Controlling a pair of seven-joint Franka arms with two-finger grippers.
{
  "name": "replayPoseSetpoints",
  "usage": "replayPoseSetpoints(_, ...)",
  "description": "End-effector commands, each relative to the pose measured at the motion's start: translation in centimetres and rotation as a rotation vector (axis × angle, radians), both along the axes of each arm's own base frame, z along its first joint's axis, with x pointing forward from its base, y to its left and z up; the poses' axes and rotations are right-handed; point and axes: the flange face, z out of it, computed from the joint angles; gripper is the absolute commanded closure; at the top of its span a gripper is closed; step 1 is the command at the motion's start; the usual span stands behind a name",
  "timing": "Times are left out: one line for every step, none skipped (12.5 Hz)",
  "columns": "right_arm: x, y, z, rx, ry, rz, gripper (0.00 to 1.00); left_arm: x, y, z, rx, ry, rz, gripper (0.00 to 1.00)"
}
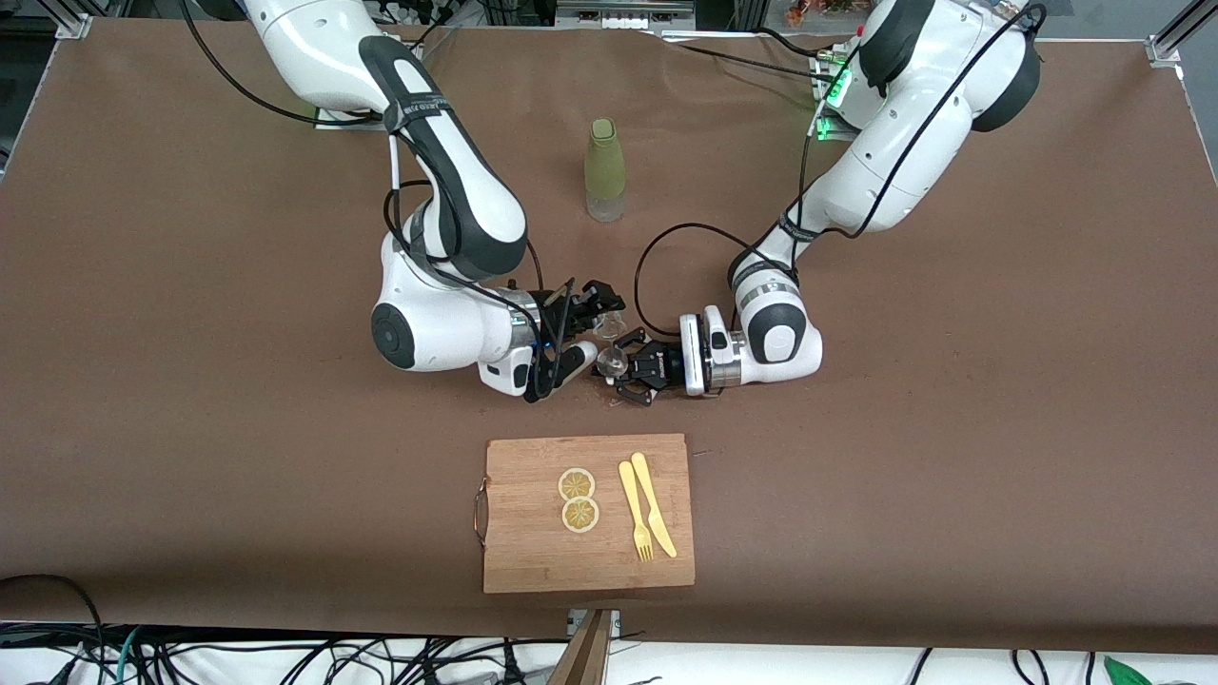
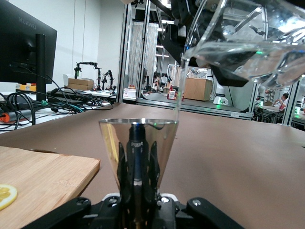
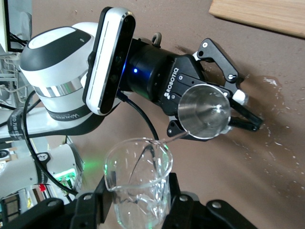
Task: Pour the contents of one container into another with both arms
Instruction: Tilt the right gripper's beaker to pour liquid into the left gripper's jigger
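Two white arms (image 1: 447, 190) with dark grey joint covers; black cables loop alongside; a green light glows at the left arm's base (image 1: 837, 90); the left gripper (image 3: 209, 112) is black, marked ROBOTIQ.

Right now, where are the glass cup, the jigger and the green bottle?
glass cup (image 3: 138, 186), right wrist view, clear side wall.
jigger (image 2: 138, 143), left wrist view, steel upper cone.
green bottle (image 1: 604, 166), front view, mid body.
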Motion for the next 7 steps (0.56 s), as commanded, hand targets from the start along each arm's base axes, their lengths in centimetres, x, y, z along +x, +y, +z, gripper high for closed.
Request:
replayPoseSetpoints(0.0,0.1,0.1,0.009,0.010,-0.029,0.77,0.0,-0.7,0.0,-0.010,-0.013,0.023,1.00)
replayPoseSetpoints(0.2,-0.2,0.0,0.005,0.008,-0.036,0.78,0.0,-0.7,0.0,-0.011,-0.013,0.024,1.00)
replayPoseSetpoints(0.3,-0.3,-0.2,0.003,0.009,-0.036,0.77,0.0,-0.7,0.0,-0.011,-0.013,0.024,1.00)
replayPoseSetpoints(0.5,-0.5,-0.4,-0.001,0.004,-0.046,0.77,-0.1,-0.9,0.0,-0.011,-0.013,0.021,1.00)
replayPoseSetpoints(0.8,-0.6,-0.5,-0.003,-0.010,-0.062,0.77,-0.1,-0.9,0.0,-0.012,-0.012,0.022,1.00)
replayPoseSetpoints(1.0,-0.6,-0.8,0.008,-0.009,-0.078,0.77,-0.1,-0.9,0.0,-0.012,-0.012,0.021,1.00)
replayPoseSetpoints(1.0,-0.6,-1.0,0.024,0.004,-0.092,0.77,-0.1,-0.9,0.0,-0.013,-0.012,0.022,1.00)
